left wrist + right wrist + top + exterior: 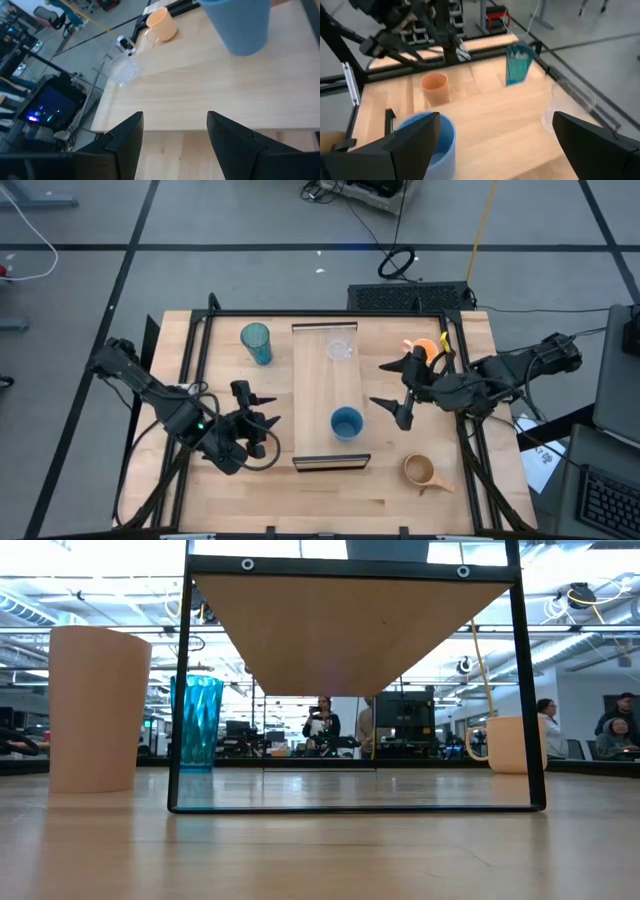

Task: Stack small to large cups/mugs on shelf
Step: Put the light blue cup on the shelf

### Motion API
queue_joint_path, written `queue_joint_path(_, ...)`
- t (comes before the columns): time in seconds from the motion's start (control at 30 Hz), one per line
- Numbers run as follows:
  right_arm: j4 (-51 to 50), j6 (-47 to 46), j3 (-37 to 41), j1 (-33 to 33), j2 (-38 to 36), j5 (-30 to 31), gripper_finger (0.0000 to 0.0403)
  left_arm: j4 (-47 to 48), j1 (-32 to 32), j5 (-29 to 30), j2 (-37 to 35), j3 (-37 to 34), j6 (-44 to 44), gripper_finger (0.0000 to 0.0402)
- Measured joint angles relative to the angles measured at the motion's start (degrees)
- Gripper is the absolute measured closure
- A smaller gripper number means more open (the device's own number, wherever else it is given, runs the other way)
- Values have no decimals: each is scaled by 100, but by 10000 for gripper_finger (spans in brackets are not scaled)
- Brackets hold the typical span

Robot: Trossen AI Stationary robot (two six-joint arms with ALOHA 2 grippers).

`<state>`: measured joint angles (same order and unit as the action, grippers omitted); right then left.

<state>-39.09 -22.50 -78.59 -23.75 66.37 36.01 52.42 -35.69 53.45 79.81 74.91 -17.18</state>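
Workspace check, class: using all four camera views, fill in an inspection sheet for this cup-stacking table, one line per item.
Surface: light wooden table with a raised shelf down its middle.
Job's things: blue cup and clear glass cup stand on the shelf; teal tumbler, tan handled mug and an orange cup stand on the table.
Clutter: nothing seen.
Grippers: left gripper hovers beside the shelf, fingers open, empty; right gripper hovers on the shelf's other side, fingers open, empty.
Cables: black cable coil and a yellow line on the floor.
Surroundings: people in the room beyond the table.
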Motion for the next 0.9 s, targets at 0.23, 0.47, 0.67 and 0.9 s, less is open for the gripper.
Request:
queue_joint_path(0.23,-971,-821,0,-7,-1,-823,26,-2,-8,217,-1,-198,-205,179)
queue_joint_path(0.47,-1990,-1523,0,-29,22,-1219,26,-4,-8,217,-2,-229,-244,179)
queue_joint_path(0.67,-2078,-1645,0,-134,26,-1222,26,-6,-8,220,-3,-267,-288,179)
queue_joint_path(0.9,-2644,-2322,0,-265,242,-1226,26,1,-8,308,-79,-567,-494,179)
